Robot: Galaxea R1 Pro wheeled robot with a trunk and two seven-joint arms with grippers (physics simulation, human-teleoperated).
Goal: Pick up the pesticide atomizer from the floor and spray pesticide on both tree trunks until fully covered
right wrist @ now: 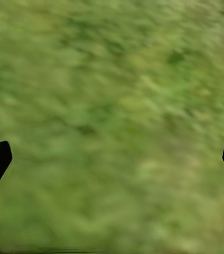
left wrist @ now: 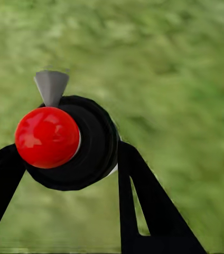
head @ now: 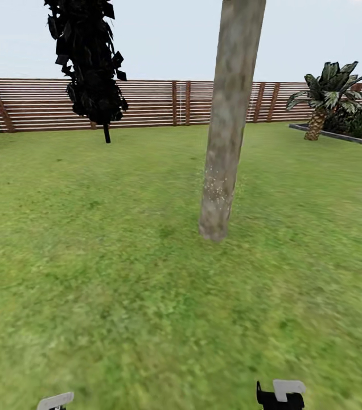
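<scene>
The pesticide atomizer (left wrist: 72,143), a black round body with a glossy red knob and a grey cone nozzle, sits clamped between the black fingers (left wrist: 149,206) of the left end effector (left wrist: 64,174), above blurred lawn (left wrist: 186,63). The right end effector (right wrist: 112,159) is spread wide and holds nothing. In the head view, a thick mottled beige-grey tree trunk (head: 226,125) rises from the grass ahead, with fine white specks of pesticide (head: 218,185) low on it. A slatted wooden fence (head: 158,102) stands behind.
</scene>
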